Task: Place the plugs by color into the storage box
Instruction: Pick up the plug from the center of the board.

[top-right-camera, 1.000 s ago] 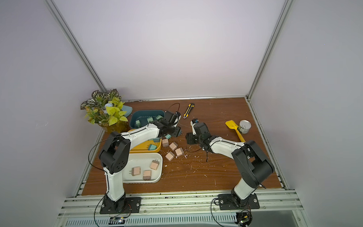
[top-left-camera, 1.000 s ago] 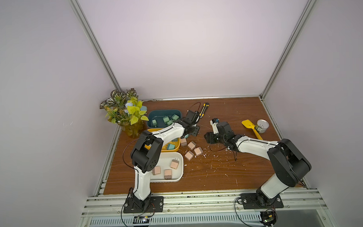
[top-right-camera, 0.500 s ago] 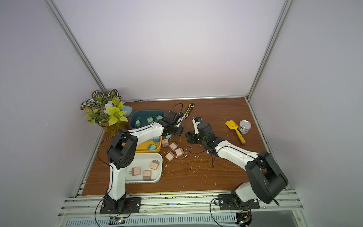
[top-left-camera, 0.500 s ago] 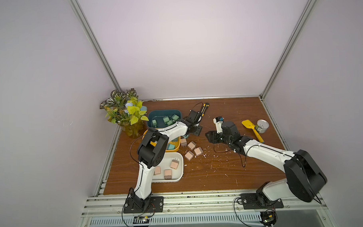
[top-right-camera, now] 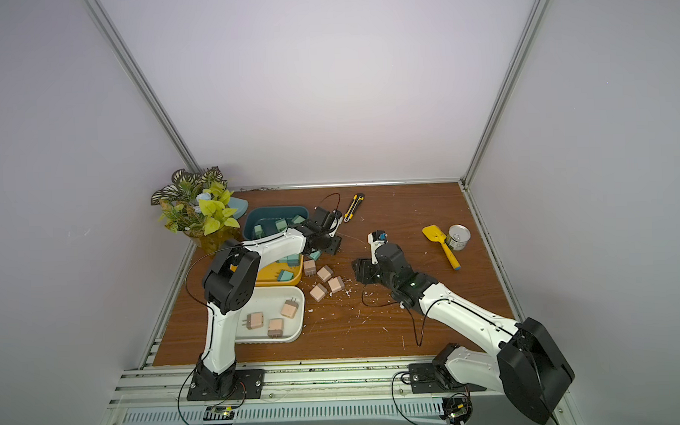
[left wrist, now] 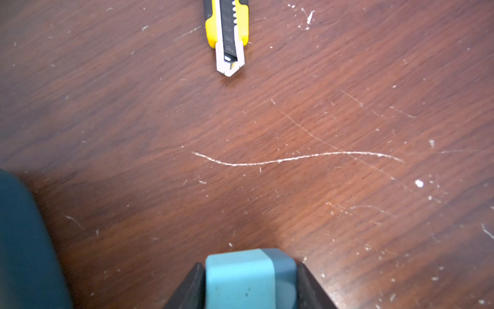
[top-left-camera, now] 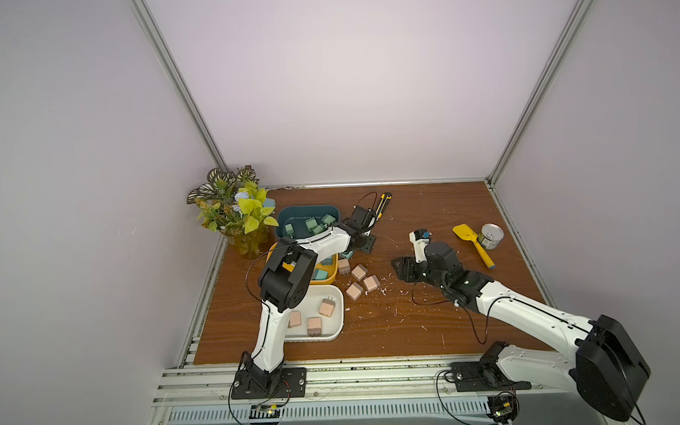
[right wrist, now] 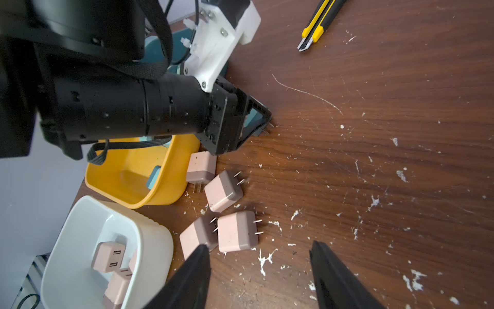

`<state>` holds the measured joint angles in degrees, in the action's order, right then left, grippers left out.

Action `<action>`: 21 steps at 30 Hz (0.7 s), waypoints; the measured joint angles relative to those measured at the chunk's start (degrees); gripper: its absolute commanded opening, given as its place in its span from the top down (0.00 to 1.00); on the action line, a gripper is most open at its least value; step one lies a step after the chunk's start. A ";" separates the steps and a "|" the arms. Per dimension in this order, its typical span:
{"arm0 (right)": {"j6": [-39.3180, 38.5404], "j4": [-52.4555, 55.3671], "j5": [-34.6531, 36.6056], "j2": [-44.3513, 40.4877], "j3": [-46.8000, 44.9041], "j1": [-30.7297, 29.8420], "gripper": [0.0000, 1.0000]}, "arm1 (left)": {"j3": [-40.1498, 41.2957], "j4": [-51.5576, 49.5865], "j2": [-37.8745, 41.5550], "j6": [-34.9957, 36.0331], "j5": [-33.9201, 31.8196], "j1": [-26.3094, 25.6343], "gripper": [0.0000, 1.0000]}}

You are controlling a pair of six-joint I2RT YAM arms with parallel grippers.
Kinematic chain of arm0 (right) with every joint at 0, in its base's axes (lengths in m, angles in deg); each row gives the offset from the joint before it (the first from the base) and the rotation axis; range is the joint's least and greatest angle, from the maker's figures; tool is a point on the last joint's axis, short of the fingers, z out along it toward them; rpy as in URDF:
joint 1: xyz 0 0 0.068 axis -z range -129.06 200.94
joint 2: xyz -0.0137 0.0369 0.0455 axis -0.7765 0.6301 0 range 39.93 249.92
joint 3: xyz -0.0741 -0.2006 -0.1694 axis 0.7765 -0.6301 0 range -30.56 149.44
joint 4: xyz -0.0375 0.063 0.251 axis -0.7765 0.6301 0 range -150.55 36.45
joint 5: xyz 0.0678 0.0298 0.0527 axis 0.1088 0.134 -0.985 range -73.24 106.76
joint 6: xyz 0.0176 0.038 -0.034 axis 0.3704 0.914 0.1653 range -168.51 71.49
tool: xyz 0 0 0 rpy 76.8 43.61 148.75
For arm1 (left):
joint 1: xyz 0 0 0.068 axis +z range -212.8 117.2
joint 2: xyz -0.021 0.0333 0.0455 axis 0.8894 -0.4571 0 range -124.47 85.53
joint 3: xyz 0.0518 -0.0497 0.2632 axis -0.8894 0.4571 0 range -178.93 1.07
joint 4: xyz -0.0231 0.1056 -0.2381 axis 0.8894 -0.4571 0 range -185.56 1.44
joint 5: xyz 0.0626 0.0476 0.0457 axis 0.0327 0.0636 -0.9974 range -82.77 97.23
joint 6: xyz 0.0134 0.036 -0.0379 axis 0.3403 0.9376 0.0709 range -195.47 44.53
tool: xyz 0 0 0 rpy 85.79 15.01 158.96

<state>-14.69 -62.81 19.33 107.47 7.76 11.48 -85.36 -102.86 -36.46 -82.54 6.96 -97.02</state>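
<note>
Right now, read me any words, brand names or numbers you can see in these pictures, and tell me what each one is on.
"PROKS": on the black slider of the yellow utility knife, in the left wrist view; the word runs off the picture's edge, so it may go on.
Tin can label: too small to read.
Teal plug and pink plugs: no print visible.
</note>
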 measured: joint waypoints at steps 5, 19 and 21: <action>0.22 -1.73 0.15 0.50 -0.07 -0.33 0.34 | 0.00 0.09 0.00 0.28 -0.39 -0.07 0.55; 0.74 -4.72 -0.07 3.06 -0.07 -0.33 0.33 | 0.00 0.35 0.04 1.99 -3.39 -1.46 0.59; 0.74 -5.09 -0.04 3.08 -0.07 -0.33 0.33 | 0.02 0.28 0.11 1.99 -3.28 -1.46 0.59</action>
<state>-13.94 -67.90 19.28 110.56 7.70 11.15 -85.34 -102.58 -36.35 -80.55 3.68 -98.48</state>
